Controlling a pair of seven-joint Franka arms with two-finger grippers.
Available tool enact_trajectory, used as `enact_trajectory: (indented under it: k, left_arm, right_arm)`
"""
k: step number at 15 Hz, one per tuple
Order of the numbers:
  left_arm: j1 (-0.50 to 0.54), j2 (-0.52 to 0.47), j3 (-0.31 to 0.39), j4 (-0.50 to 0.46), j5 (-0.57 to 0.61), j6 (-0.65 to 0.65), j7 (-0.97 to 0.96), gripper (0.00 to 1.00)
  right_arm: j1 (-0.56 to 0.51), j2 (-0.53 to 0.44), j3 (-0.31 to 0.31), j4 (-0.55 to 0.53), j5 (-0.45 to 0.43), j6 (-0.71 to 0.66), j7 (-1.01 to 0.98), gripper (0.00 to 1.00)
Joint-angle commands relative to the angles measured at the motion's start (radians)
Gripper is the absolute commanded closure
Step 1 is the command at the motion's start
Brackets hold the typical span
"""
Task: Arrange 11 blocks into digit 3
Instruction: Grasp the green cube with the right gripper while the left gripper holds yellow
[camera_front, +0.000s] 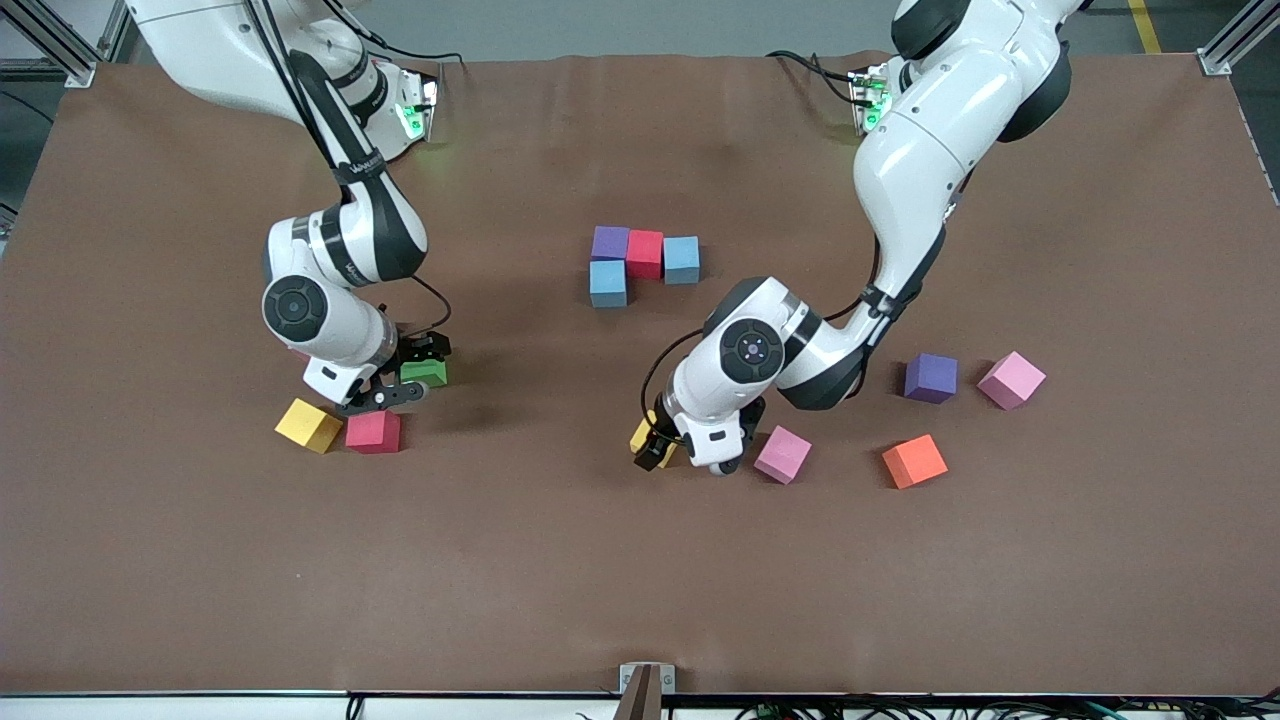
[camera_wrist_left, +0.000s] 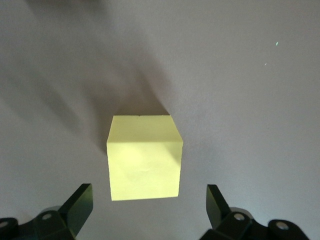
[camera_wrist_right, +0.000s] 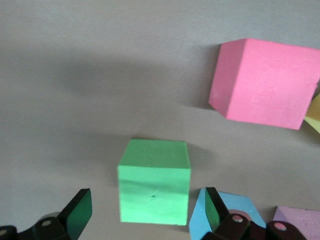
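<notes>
Four blocks stand joined mid-table: purple (camera_front: 609, 242), red (camera_front: 645, 253) and blue (camera_front: 681, 259) in a row, with a second blue (camera_front: 607, 283) nearer the camera under the purple. My left gripper (camera_front: 655, 450) (camera_wrist_left: 148, 200) is open and low over a yellow block (camera_front: 643, 436) (camera_wrist_left: 144, 157), whose near edge lies just between the fingertips. My right gripper (camera_front: 405, 385) (camera_wrist_right: 147, 200) is open and straddles the green block (camera_front: 424, 372) (camera_wrist_right: 154, 187) without gripping it.
A yellow block (camera_front: 308, 425) and a red one (camera_front: 373, 431) (camera_wrist_right: 265, 82) lie beside the right gripper. A light-blue block (camera_wrist_right: 227, 210) sits below one right finger. Toward the left arm's end lie pink (camera_front: 782, 454), orange (camera_front: 914, 461), purple (camera_front: 930, 378) and pink (camera_front: 1011, 380) blocks.
</notes>
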Motion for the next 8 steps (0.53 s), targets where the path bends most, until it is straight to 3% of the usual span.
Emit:
enact_trajectory:
  k: [1,8]
  left_arm:
    - [-0.033,-0.001,0.031,0.028,-0.015,-0.019,-0.033,0.00]
    - [-0.056,0.006,0.085,0.025,-0.015,-0.011,-0.045,0.00]
  right_arm:
    - [-0.026,-0.036,0.021,-0.075,-0.017,0.073,-0.006,0.00]
    - [-0.018,0.008,0.021,-0.083,-0.017,0.109,-0.003,0.00]
